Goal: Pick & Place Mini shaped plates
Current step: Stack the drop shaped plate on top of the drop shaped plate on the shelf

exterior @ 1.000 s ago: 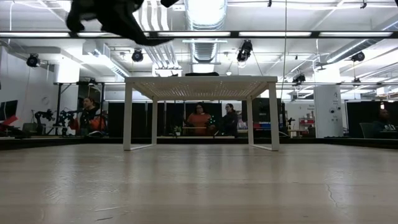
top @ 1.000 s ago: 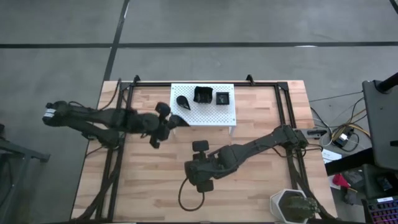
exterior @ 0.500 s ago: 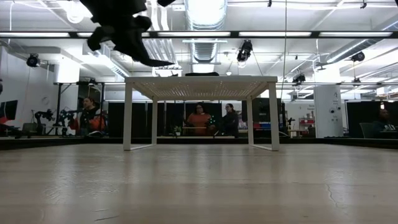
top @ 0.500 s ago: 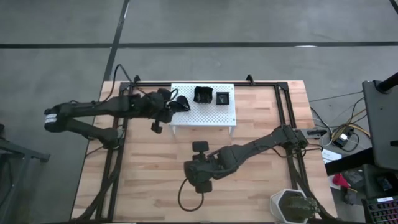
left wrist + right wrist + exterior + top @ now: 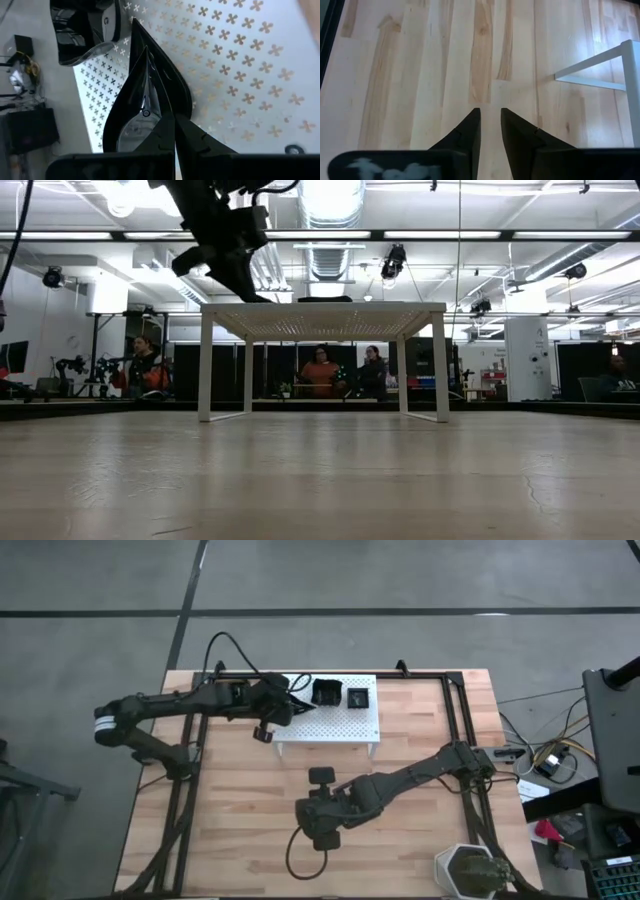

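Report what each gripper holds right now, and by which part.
The left gripper pinches a black teardrop plate by its rim, over the white stand. The right gripper holds nothing.

Three plates [image 5: 327, 694] sit on the stand [image 5: 365, 722], table [image 5: 240, 820] beneath.

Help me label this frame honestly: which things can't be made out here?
- High view: the left gripper covers the teardrop plate; whether the plate touches the white stand is unclear.
- Low view: the stand's rim hides the square plates.
- High view: the hexagonal pot is cut by the bottom edge.
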